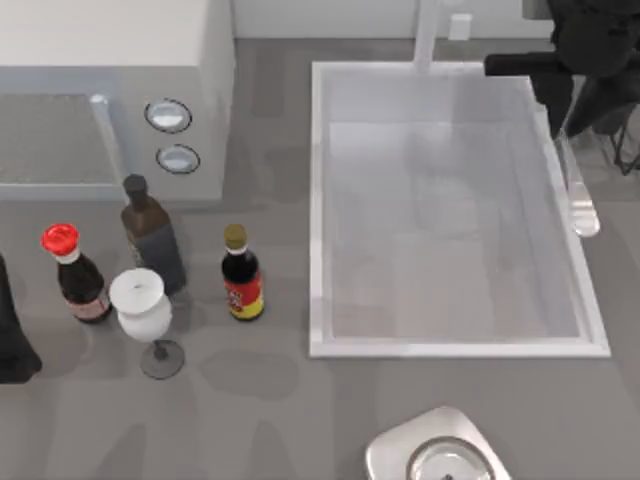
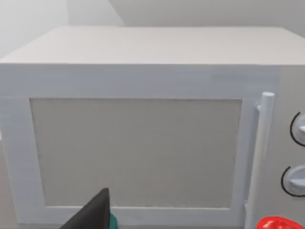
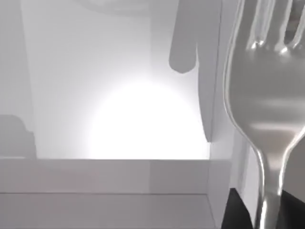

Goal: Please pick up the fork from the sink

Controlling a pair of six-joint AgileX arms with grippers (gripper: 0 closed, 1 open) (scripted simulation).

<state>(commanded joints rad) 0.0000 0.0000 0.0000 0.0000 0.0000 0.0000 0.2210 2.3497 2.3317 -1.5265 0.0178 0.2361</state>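
**Fork held clear of the basin, lift nearly done**

At the far left of the table, my left gripper (image 1: 12, 345) sits parked as a dark shape at the edge, near a red-capped bottle (image 1: 75, 275); I cannot tell whether its claw is spread or pressed together. Its wrist camera faces the white microwave (image 2: 143, 138). Beside the red-capped bottle stand a dark bottle (image 1: 152, 235), a white goblet (image 1: 142, 315) and a small sauce bottle (image 1: 241, 273), all well away from the work.

Moving right, the sink (image 1: 318, 210) lies with its pale bottom bare, so the pick itself looks complete. A small steel bowl-like fixture (image 1: 435, 450) sits near the front edge, apart from it.

At the right, my right gripper (image 1: 565, 95) hangs over the sink's far right corner, its claw pinching the fork (image 1: 578, 195) by the handle. The fork hangs over the right rim, its head lying just outside the basin wall.

I judge this the closing stage: the fork is grasped and raised. The next move calls for a steady upward carry, keeping the pinch firm, since a slim glossy handle may slip or swivel between the pads.

The fork (image 3: 264, 105) is pale silver and mirror-bright, with short tines, a broad shoulder and a narrow neck.
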